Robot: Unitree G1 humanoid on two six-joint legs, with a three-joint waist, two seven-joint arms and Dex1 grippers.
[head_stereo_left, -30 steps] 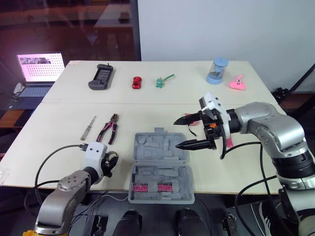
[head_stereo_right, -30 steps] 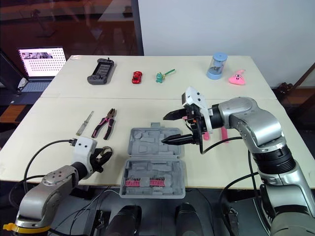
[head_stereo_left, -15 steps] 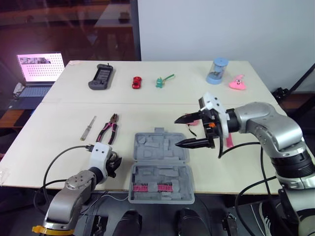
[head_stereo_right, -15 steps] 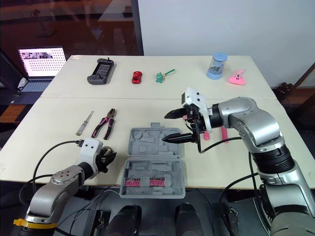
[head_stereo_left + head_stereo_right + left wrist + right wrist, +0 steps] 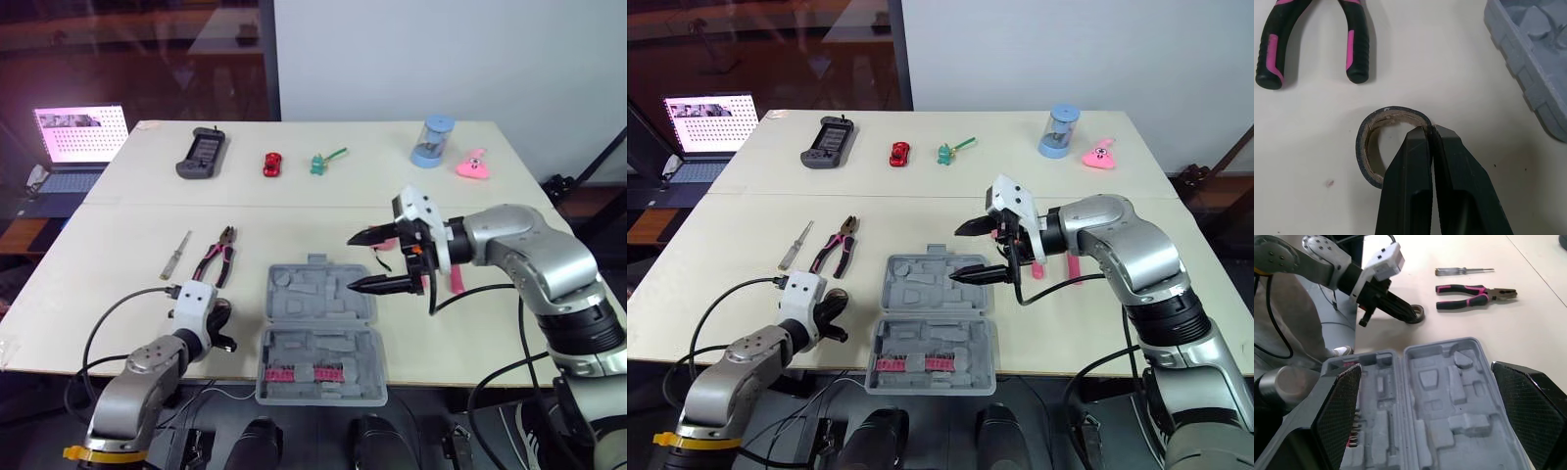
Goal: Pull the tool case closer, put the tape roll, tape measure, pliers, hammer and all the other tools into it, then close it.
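Near the front edge of the surface (image 5: 118, 235), as the head views show, the grey tool case (image 5: 318, 333) lies open, its moulded recesses empty save for a row of pink-held bits in the near half. The right pincer (image 5: 353, 262) hovers over the far half with its fingers wide apart and nothing between them. To the left, the pliers (image 5: 216, 257) and a small screwdriver (image 5: 177, 254) lie side by side, well apart from the case, and the left pincer (image 5: 224, 328) is lowered just beside the case's left edge. From the left wrist view, the tape roll (image 5: 1393, 112) is seen lying flat on the surface, its wall clamped between the closed fingertips, one inside the ring and one outside. From the right wrist view, the same grip is confirmed from across the case. A slip is judged the main risk: the roll is held by a thin wall at the very tips, so it could swing or drop when lifted. The raised case edge could also be struck, and the case nudged off the surface.
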